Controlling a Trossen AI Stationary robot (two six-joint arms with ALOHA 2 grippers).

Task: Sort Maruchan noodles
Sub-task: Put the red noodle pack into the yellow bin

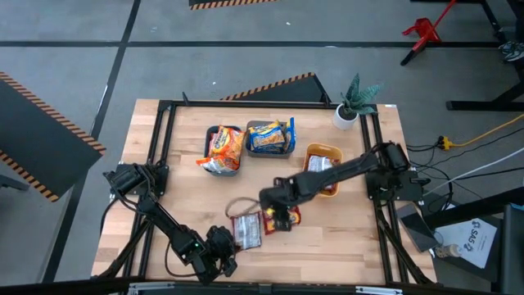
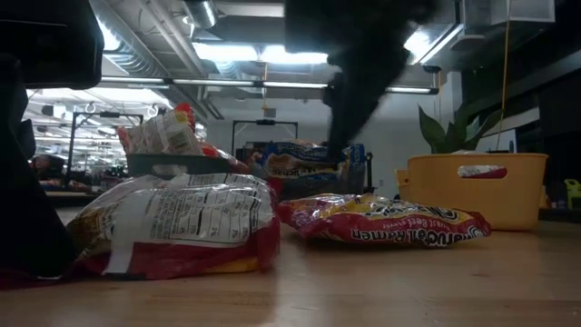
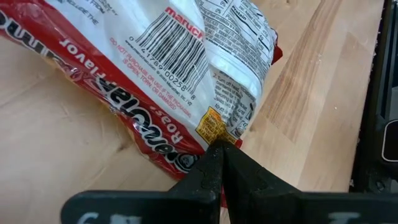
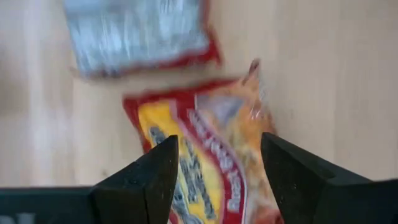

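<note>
Hovering my right end effector (image 4: 214,171), fingers spread, over the red-and-yellow noodle packet (image 4: 208,155); next I descend and pinch. Left end effector (image 3: 221,163) clenched on the corner of the silvery packet (image 3: 186,62).

Two ramen packets loose on the surface (image 1: 344,246): a silvery-white one (image 1: 247,230) and a red-and-yellow one (image 1: 286,218), just beside each other. Three trays: dark tray (image 1: 210,139) with orange packets (image 1: 226,148) (count unclear, heaped), grey tray (image 1: 250,127) with yellow-and-blue packets (image 1: 270,138) (count unclear), orange tray (image 1: 323,151) with one silvery packet (image 1: 320,165) showing. One potted plant (image 1: 354,102). Two arms.
</note>
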